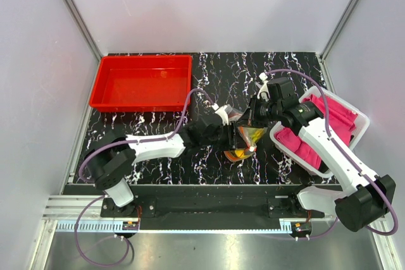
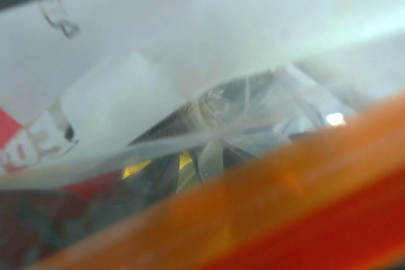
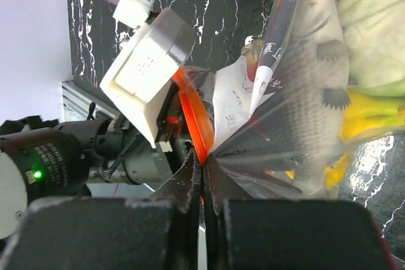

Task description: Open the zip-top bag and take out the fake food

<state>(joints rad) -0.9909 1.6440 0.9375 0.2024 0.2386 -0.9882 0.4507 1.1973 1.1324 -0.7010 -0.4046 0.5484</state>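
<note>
Nearest me, my right gripper (image 3: 201,180) is pinched tight on the orange-red zip strip (image 3: 192,115) of the zip-top bag (image 1: 248,136), which sits just left of the white bin (image 1: 362,120) of pink cloth. My left gripper (image 1: 231,136) is at the bag's side away from the bin. Its jaws are hidden, so I cannot tell how they stand. Through the plastic I see the fake food (image 3: 316,131): a grey fish (image 2: 215,102), a yellow piece (image 3: 370,115) and a pale green piece (image 3: 373,30). Farther back, well left of the bin, lies the red tray (image 1: 142,83).
</note>
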